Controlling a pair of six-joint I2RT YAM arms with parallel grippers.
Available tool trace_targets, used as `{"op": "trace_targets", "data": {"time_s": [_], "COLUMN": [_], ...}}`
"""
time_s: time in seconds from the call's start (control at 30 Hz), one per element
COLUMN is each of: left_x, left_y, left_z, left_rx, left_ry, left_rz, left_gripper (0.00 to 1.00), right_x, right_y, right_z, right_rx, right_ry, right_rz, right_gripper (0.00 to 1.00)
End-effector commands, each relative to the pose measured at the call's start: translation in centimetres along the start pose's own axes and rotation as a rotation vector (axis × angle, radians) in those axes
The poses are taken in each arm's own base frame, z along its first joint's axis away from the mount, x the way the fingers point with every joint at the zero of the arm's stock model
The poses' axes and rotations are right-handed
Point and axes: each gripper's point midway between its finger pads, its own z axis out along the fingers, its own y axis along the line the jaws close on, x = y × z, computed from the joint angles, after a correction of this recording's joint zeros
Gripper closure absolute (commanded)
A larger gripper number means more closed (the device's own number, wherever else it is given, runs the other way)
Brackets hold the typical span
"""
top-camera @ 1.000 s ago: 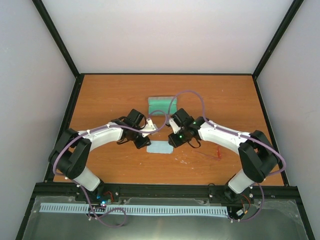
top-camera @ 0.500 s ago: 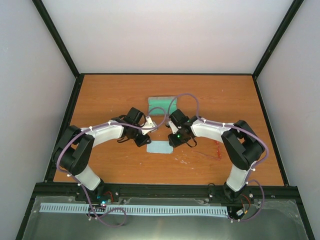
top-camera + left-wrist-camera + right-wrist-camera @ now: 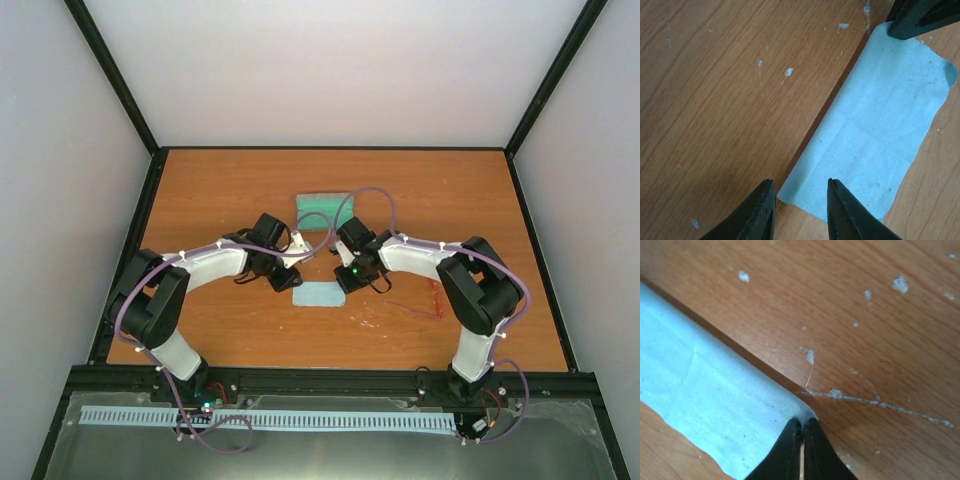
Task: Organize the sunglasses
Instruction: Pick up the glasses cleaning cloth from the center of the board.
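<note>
Two grippers of mine meet at the middle of the top view, both down at the pale blue cloth point(image 3: 875, 130), which lies flat on the wooden table point(image 3: 220, 190) as a long rectangle with a faint crease across it.

My left gripper point(image 3: 799, 212) stands partly open. In the left wrist view its two dark fingers point(image 3: 760, 212) rise from the bottom edge of the frame with a clear gap between them, and the near corner of the cloth sits just in that gap. The fingers have hold of nothing.

My right gripper point(image 3: 801, 440) is pinched closed on the cloth. In the right wrist view the tips come together at the bottom centre of the frame, with one corner of the cloth caught between them. The same tips show as a dark shape in the upper right corner of the left wrist view, at the cloth's far end.

The sunglasses point(image 3: 436, 298) lie on the table to the lower right of centre in the top view, a thin red-pink line just beside my right forearm and apart from the cloth. Neither gripper touches them.

A greenish rectangular case point(image 3: 325, 207) lies above centre in the top view, just beyond both wrists.
</note>
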Motion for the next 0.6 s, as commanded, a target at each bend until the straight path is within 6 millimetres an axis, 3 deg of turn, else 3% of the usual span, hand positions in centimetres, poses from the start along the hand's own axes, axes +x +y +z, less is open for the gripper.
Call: {"op": "trace_targets", "data": {"time_s": [0.0, 0.2, 0.57], "left_x": [-1.0, 0.1, 1.3], "left_y": [0.4, 0.5, 0.5], "left_z": [-0.1, 0.6, 1.3], "left_rx": [0.01, 0.009, 0.011], "left_ry": [-0.011, 0.025, 0.055], "left_rz": [0.011, 0.015, 0.022], "left_gripper": [0.68, 0.66, 0.7], "right_x": [1.1, 1.1, 0.7], "right_y": [-0.5, -0.8, -0.9], "right_z": [1.0, 0.9, 0.6], "right_rx": [0.008, 0.028, 0.038], "right_ry": [0.055, 0.052, 0.035], "right_rz": [0.011, 0.019, 0.025], "right_gripper": [0.97, 0.97, 0.97]}}
